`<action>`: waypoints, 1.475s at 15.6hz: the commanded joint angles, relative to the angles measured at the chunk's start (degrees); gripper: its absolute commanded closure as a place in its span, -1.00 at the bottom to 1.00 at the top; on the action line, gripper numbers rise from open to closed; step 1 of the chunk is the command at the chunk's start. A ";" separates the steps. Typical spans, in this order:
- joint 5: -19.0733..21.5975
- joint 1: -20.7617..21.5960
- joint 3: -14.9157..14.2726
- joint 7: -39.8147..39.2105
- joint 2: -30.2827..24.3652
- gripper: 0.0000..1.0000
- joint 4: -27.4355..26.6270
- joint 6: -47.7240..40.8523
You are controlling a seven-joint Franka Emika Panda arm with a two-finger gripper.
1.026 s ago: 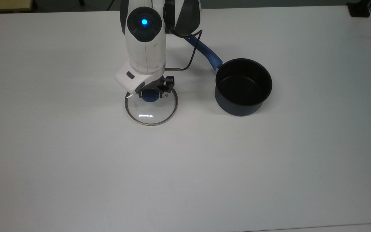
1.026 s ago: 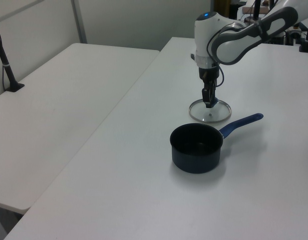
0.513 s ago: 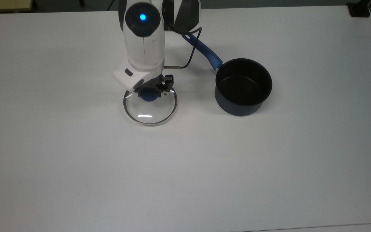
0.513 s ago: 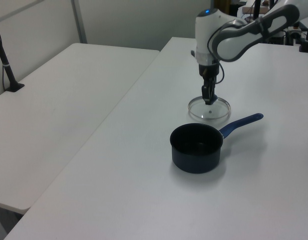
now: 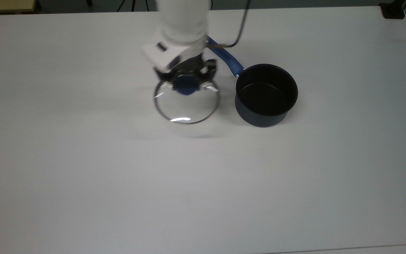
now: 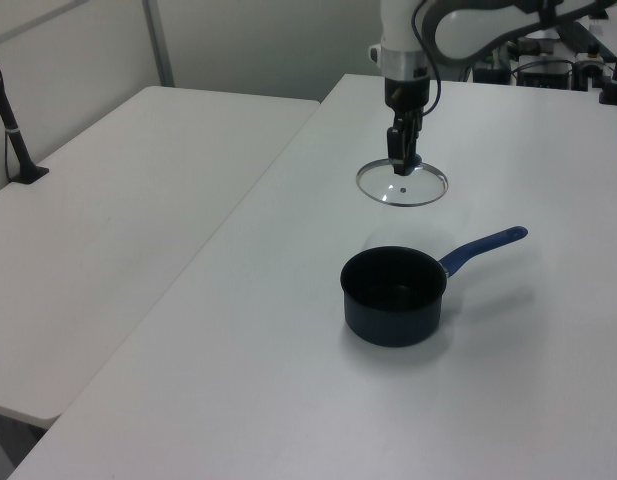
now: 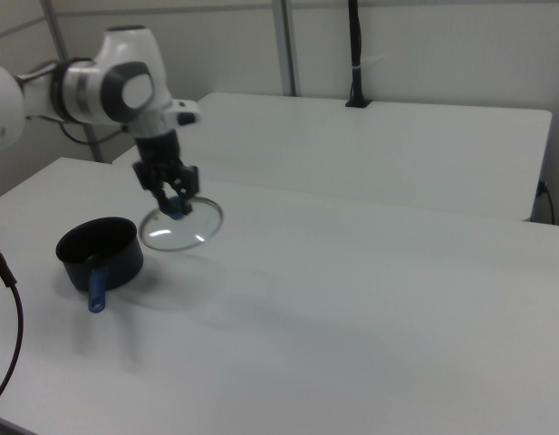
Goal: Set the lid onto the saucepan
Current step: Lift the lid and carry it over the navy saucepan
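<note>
Gripping the lid's blue knob [image 5: 185,85] between its two fingers, the end effector [image 5: 186,80] holds the lid [image 5: 186,104] up in the air, clear of the worktop [image 5: 118,176]; the left view shows the disc [image 6: 401,185] hanging level well above the white surface, and the right view shows it [image 7: 181,224] likewise raised. In the top view the lid lies left of the pan [image 5: 266,94], with a narrow gap between the steel rim and the pan's wall. A bright glint sits on the glass near its lower edge, and a small dark vent dot shows in the left view. No lettering on the glass can be read in any view.

The arm [image 5: 182,21] is blurred in the top view and cut off at the upper edge; in the left view its upper part also runs out of the picture. The end effector covers the upper part of the lid in the top view.

Right of the lid, the pan stands upright and empty on the worktop, black inside. Its blue handle [image 5: 224,54] runs toward the top view's upper left, its far end hidden behind the arm. In the left view the handle [image 6: 483,248] points to the right; in the right view the pan [image 7: 100,252] sits left of the lid.
</note>
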 commanded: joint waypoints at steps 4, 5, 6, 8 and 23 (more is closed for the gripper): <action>0.60 13.72 -0.25 10.07 -0.54 0.03 0.99 -1.34; 0.43 15.21 -0.25 11.21 -0.37 0.03 0.73 -1.25; 0.34 16.45 -0.25 12.27 -0.28 0.03 0.47 -0.55; 0.07 18.03 -0.25 14.38 0.07 0.03 -0.23 1.38; -0.54 19.89 -0.25 15.18 1.92 -0.06 -2.52 4.55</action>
